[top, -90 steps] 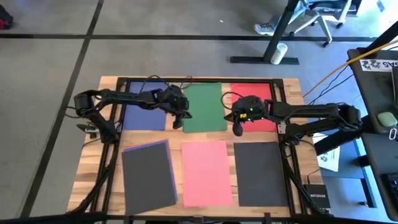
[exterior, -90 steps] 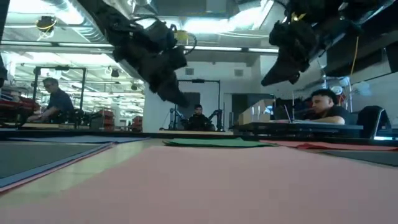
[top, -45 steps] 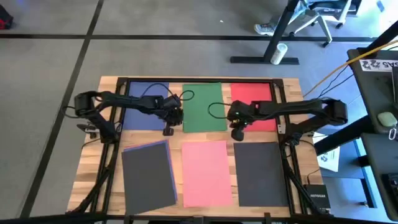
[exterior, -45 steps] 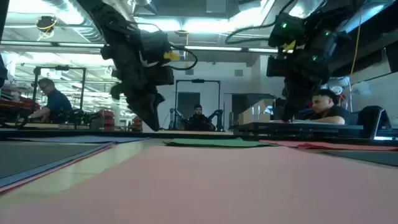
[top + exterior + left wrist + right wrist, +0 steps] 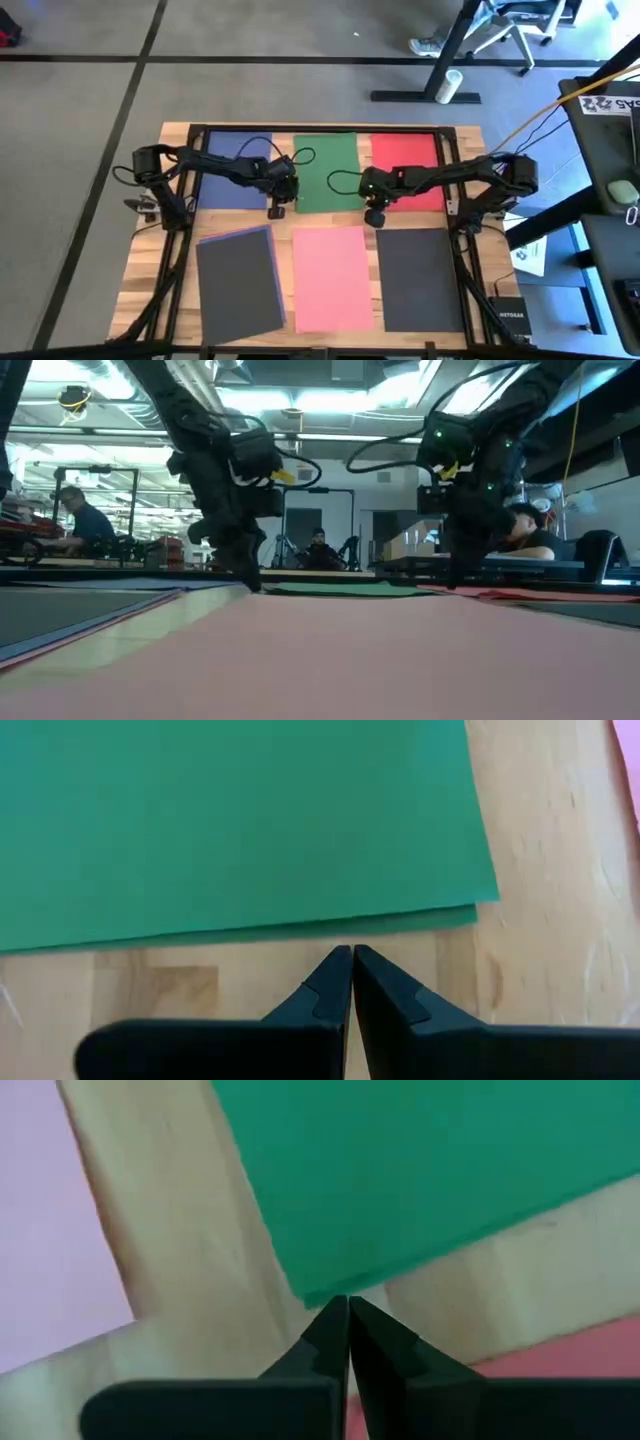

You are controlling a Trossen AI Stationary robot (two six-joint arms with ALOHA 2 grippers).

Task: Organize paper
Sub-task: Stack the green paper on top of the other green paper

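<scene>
- Green rectangular paper sheet [image 5: 327,172]: back row centre, flat on wooden table [image 5: 175,300].
- L gripper [image 5: 276,211]: dropped to sheet's near-left corner, fingers pinched together, empty.
- R gripper [image 5: 376,218]: dropped to near-right corner, likewise closed, empty.
- Judged: both set to nudge/square the sheet.

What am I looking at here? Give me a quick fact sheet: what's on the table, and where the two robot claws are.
Back row: blue sheet, green sheet, red sheet
Front row: dark grey sheet over a blue one, salmon pink sheet, dark grey sheet
Surface: wooden table
Left gripper: shut, at the green sheet's near left corner
Right gripper: shut, at the green sheet's near right corner
</scene>
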